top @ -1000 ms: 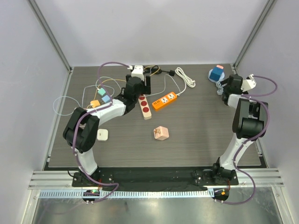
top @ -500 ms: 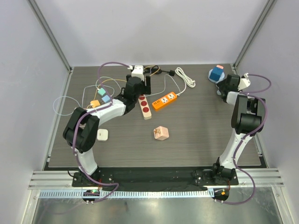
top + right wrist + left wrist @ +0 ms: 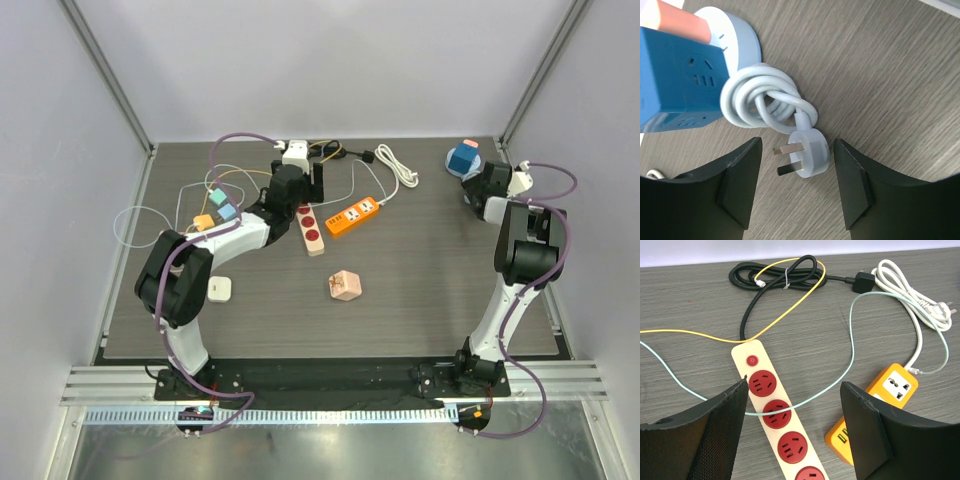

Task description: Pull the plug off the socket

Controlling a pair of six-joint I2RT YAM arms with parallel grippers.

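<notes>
Overhead: right arm (image 3: 527,255) has its wrist turned closer to the blue socket cube (image 3: 460,160) than a second ago. Left arm (image 3: 215,240) is unchanged over the cream strip (image 3: 311,228) with red sockets, the orange power strip (image 3: 357,216) just beside it. The right fingers are too small to make out here. Left wrist: left gripper (image 3: 795,390) is open, jaws wide, holding nothing, above the cream strip. The strip's lower end is cut off by the frame and the orange power strip is partly behind one finger. A pale green wire (image 3: 850,340) crosses the strip. Right wrist: right gripper (image 3: 797,145) is open, one finger on each side of a loose white plug (image 3: 807,155). The plug lies flat on the table (image 3: 890,60), prongs bare, cord (image 3: 760,100) coiled, near the cube. The cube and the orange block (image 3: 680,17) on it are cut off at the frame edge; whether that block is plugged in cannot be told.
</notes>
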